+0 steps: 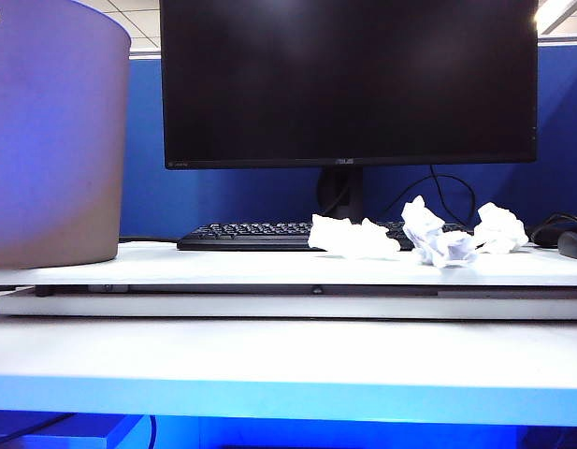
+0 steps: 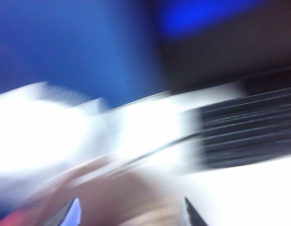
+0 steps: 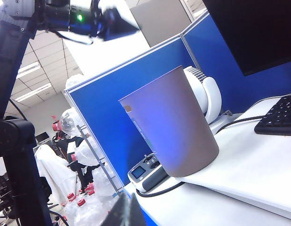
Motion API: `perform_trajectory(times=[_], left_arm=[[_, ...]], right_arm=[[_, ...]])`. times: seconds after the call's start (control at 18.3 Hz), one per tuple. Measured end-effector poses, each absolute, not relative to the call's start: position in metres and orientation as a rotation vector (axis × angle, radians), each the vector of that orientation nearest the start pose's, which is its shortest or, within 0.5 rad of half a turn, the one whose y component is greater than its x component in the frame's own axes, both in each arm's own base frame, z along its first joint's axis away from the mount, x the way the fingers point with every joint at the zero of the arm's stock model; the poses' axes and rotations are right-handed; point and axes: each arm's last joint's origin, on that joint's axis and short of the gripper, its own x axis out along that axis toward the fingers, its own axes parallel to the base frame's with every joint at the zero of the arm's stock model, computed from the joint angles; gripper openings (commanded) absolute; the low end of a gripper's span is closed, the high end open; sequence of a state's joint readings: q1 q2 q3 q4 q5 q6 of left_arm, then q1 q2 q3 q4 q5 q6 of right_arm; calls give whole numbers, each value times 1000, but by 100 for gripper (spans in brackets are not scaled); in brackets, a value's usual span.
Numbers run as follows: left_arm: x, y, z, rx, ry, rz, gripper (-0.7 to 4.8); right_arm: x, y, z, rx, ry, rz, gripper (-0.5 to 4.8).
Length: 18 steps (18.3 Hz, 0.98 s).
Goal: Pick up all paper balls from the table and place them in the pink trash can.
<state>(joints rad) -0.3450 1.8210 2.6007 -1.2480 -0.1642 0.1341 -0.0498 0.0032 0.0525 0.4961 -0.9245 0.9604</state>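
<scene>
Three white paper balls [image 1: 353, 238] [image 1: 438, 241] [image 1: 500, 228] lie on the table [image 1: 269, 267] in front of the keyboard, right of centre. The pink trash can [image 1: 54, 140] stands on the table's far left and shows again, as the trash can [image 3: 173, 127], in the right wrist view. My left gripper [image 2: 131, 215] is open, its fingertips [image 2: 72, 214] wide apart over a blurred mauve surface, with nothing clear between them. The left arm [image 3: 70, 16] hangs high above the can. My right gripper [image 3: 128, 214] is shut and empty, off the table's edge. Neither gripper shows in the exterior view.
A black monitor [image 1: 349, 79] and keyboard [image 1: 241, 234] stand behind the balls. A dark mouse [image 1: 573, 243] with cables is at the far right. Beside the can sit a grey device [image 3: 147, 174] and a white round unit [image 3: 204, 96]. Blue partition behind.
</scene>
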Motion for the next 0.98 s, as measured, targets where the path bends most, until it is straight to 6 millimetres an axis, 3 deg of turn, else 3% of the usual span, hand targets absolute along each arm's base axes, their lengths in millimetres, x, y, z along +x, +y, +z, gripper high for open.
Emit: perform_trajectory(times=[0.16, 0.27, 0.44, 0.55, 0.66, 0.82, 0.98], left_arm=[[301, -123, 523, 114, 433, -568, 298], [315, -148, 502, 101, 521, -703, 314], [328, -175, 475, 127, 636, -752, 314], [344, -198, 443, 150, 758, -780, 313], [352, -210, 428, 162, 805, -791, 313], [363, -229, 404, 179, 861, -810, 312], [380, -247, 368, 197, 948, -815, 312]], right_arm=[[72, 19, 221, 619, -55, 991, -5], [74, 18, 221, 617, -98, 931, -5], [78, 16, 217, 620, -127, 811, -5], [84, 12, 208, 629, -107, 651, -5], [89, 10, 199, 639, -62, 523, -5], [92, 7, 182, 616, 62, 366, -5], [90, 5, 164, 632, 259, 237, -5]])
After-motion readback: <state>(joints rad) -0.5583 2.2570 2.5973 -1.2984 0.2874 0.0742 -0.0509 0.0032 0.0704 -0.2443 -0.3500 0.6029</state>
